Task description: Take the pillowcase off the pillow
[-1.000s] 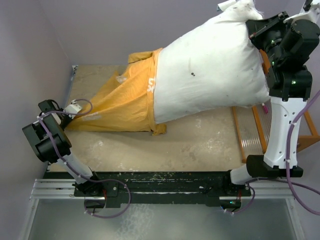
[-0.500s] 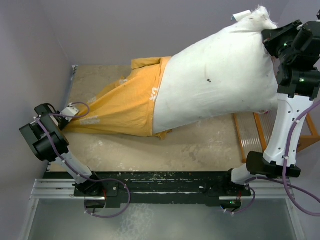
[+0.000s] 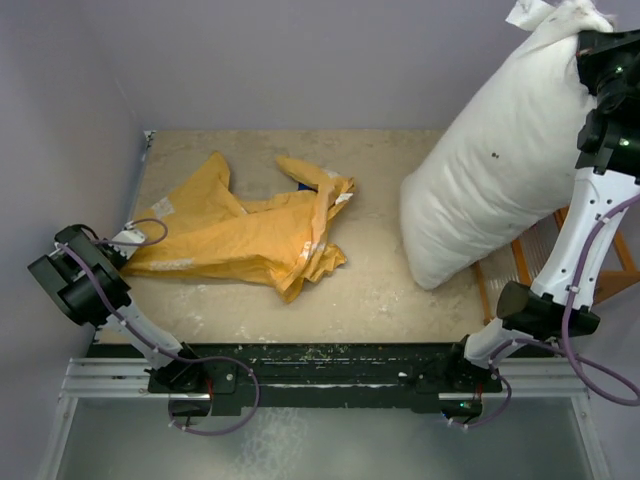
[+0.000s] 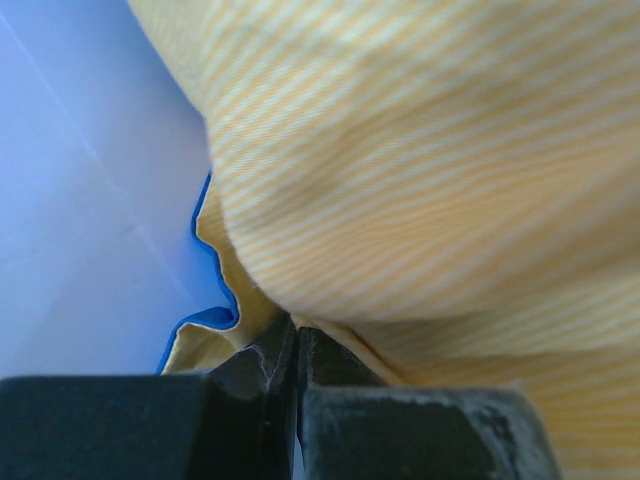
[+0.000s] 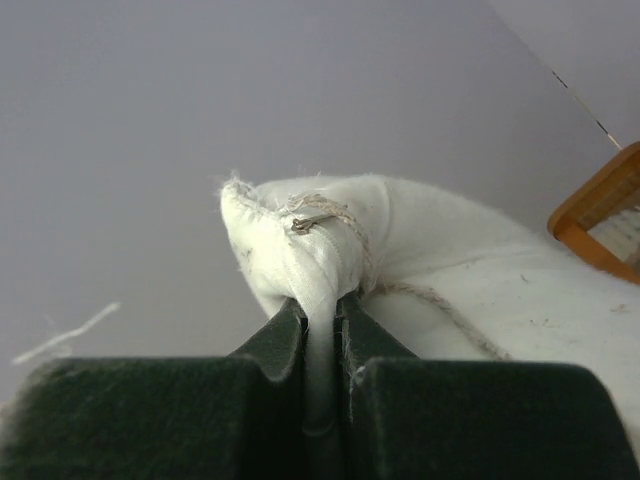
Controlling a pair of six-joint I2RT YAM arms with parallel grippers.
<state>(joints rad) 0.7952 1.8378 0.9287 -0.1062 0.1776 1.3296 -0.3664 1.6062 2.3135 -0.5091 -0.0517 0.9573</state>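
The pillowcase (image 3: 240,235) lies crumpled on the table at the left, yellow-orange side out, with a bit of blue showing. It holds no pillow. My left gripper (image 3: 125,240) is shut on its left corner; in the left wrist view the jaws (image 4: 293,345) pinch yellow striped fabric (image 4: 420,170) with a blue edge beside them. The plump white pillow (image 3: 495,165) hangs free at the far right, its lower end near the table. My right gripper (image 3: 585,40) is shut on its top corner; the right wrist view shows that stitched corner (image 5: 320,250) clamped between the jaws.
An orange wooden frame (image 3: 520,265) stands at the table's right edge, behind the pillow's lower end. Grey walls close the left and back sides. The beige tabletop (image 3: 370,290) shows between pillowcase and pillow.
The pillow has been pulled up and to the right, fully out of the pillowcase. The pillowcase has dropped flat and crumpled on the table. The left arm has drawn slightly left.
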